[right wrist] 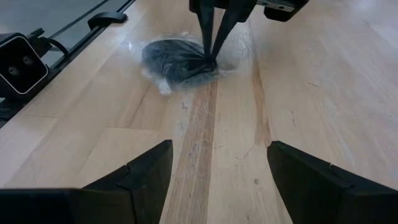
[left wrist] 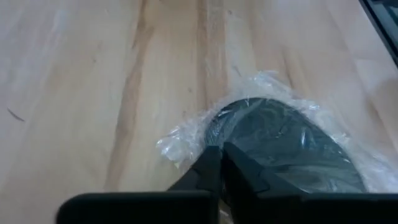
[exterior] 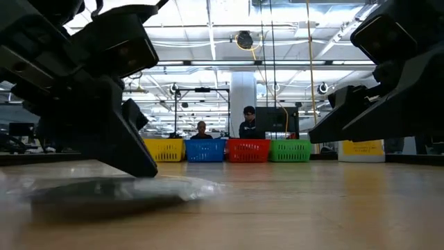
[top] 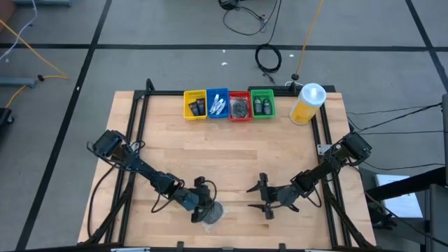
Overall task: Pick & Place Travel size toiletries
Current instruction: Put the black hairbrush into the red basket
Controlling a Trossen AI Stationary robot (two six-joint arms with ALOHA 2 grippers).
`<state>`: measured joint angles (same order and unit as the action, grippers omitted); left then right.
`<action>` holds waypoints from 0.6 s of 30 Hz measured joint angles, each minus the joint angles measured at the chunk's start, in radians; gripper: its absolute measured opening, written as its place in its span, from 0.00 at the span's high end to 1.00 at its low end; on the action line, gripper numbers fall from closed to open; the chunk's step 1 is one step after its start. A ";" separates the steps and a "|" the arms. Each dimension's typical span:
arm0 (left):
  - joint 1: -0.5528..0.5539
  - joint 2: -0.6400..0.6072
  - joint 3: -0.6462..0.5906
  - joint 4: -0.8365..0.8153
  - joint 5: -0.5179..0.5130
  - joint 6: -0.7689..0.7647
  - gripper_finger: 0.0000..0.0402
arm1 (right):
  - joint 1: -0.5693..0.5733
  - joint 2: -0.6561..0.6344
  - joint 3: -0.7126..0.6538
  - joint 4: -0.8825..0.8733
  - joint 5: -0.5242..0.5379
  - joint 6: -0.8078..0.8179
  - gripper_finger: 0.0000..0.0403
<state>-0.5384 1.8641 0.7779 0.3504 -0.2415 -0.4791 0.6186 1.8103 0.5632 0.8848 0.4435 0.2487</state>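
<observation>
Near front edge: left gripper [right wrist: 212, 57] pinches wrapped disc [right wrist: 174, 62] | right gripper [top: 265, 199] spread, idle

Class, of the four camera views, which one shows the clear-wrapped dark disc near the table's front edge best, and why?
The right wrist view: the whole wrapped disc shows, with the left gripper pinching its wrapper. The left wrist view is close but crops the disc. The high view shows it small; the low view shows it edge-on.
</observation>
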 joint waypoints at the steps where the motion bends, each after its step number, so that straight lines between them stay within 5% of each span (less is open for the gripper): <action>1: 0.003 0.000 0.000 0.015 -0.004 0.011 0.98 | 0.000 0.000 0.000 0.000 0.000 -0.001 0.37; 18: 0.049 -0.001 -0.001 0.491 -0.211 0.381 0.99 | -0.009 0.000 0.000 0.063 0.052 0.109 0.37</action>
<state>-0.4892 1.8633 0.7768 0.8419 -0.4522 -0.0979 0.6095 1.8103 0.5632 0.9481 0.4953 0.3580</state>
